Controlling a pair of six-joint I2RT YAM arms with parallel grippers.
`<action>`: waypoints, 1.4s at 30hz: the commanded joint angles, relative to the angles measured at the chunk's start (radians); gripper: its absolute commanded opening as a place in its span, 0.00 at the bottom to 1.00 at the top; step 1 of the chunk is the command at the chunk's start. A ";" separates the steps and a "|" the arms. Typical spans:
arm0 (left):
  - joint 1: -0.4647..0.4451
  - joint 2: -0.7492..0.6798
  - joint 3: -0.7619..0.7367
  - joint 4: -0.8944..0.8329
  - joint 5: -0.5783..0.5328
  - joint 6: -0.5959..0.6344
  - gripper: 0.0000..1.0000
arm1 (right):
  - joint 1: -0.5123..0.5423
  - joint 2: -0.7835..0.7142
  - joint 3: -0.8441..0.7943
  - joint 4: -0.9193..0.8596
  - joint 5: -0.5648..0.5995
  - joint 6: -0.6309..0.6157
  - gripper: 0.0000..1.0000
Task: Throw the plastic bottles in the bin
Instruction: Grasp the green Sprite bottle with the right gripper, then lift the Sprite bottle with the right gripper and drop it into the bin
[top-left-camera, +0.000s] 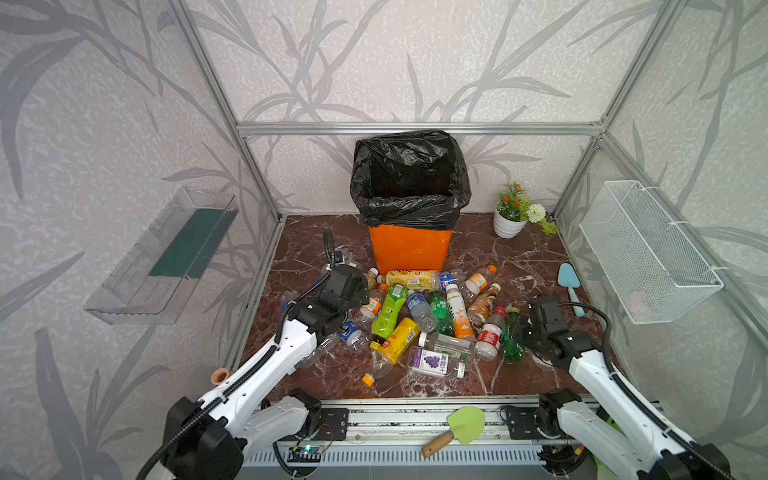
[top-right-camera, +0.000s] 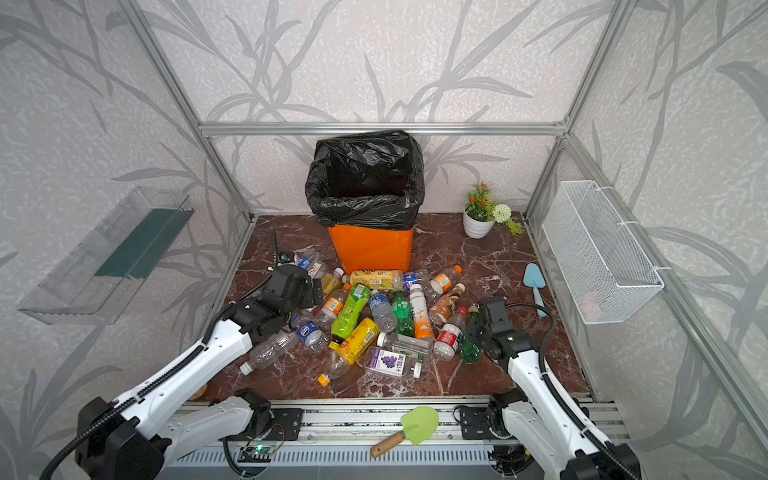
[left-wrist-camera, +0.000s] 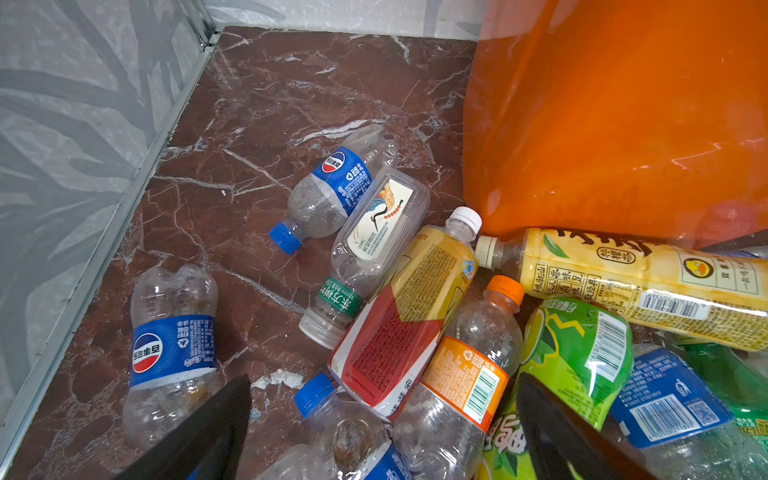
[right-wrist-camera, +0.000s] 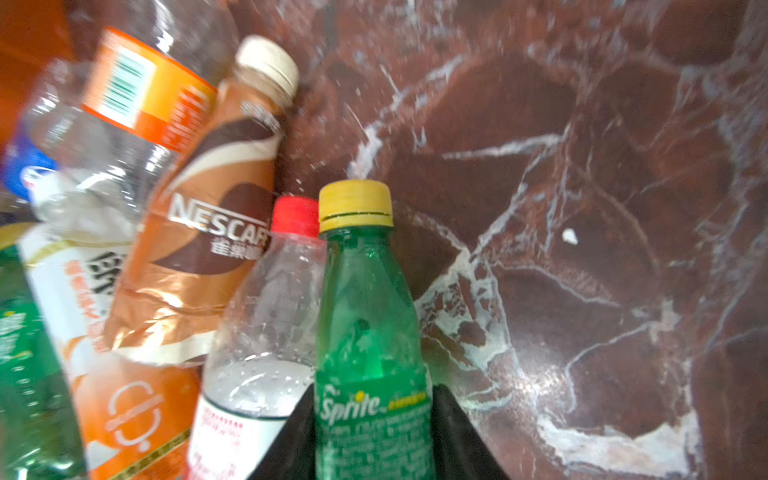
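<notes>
Roughly two dozen plastic bottles (top-left-camera: 399, 338) are heaped on one marble desk (top-left-camera: 498, 257); they overlap, so an exact count is not possible. There is one orange bin (top-left-camera: 409, 249), one potted plant (top-left-camera: 509, 224), one blue trowel (top-left-camera: 568, 277), one green trowel (top-left-camera: 467, 424), one white wire basket (top-left-camera: 648, 253), one clear tray (top-left-camera: 162, 257) and one small terracotta vase (top-left-camera: 219, 376). There are two robot arms: one left arm (top-left-camera: 266, 365) and one right arm (top-left-camera: 598, 370).

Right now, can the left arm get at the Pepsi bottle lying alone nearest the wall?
Probably yes: the left gripper hangs open beside that Pepsi bottle, and nothing lies on it.

Marble floor (top-left-camera: 519, 249) carries bottles (top-left-camera: 388, 311), bin (top-left-camera: 409, 249), flowerpot (top-left-camera: 508, 226), trowel (top-left-camera: 568, 278).
</notes>
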 joint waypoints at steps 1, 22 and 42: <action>-0.004 -0.023 0.019 -0.021 -0.048 -0.039 0.99 | 0.001 -0.091 0.075 -0.013 0.063 -0.053 0.38; -0.003 -0.131 -0.040 0.041 -0.071 -0.039 0.99 | 0.002 0.041 0.639 0.441 -0.118 -0.099 0.29; -0.005 -0.141 -0.021 -0.014 0.021 0.020 0.99 | 0.201 1.330 2.593 -0.283 -0.223 -0.366 0.97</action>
